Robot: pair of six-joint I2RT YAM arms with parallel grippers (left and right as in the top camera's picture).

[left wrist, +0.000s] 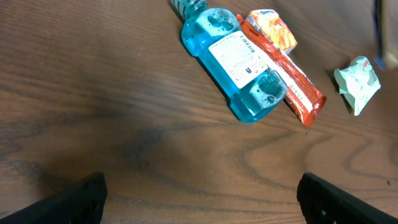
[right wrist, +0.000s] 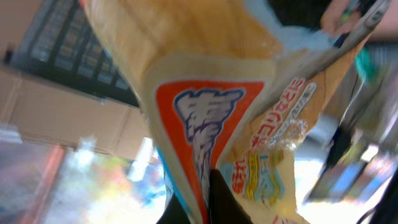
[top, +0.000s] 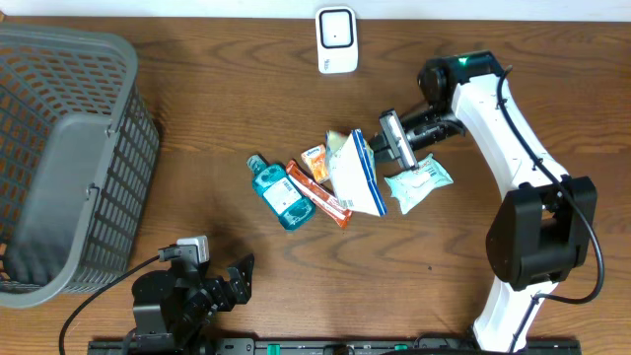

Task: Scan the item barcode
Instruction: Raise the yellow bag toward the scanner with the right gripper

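Pincer on the right arm clamps the snack bag; left pincer gapes wide.

Overhead plus two wrist views.
Straight down over desk; left wrist low, facing blue bottle beyond fingers, also seen overhead; right wrist tight against snack bag.

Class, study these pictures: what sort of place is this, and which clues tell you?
Probably a mock shop checkout on a brown wooden table: a white barcode scanner, a grey plastic mesh basket, and packaged goods such as a blue mouthwash bottle and a yellow, white and blue snack bag.
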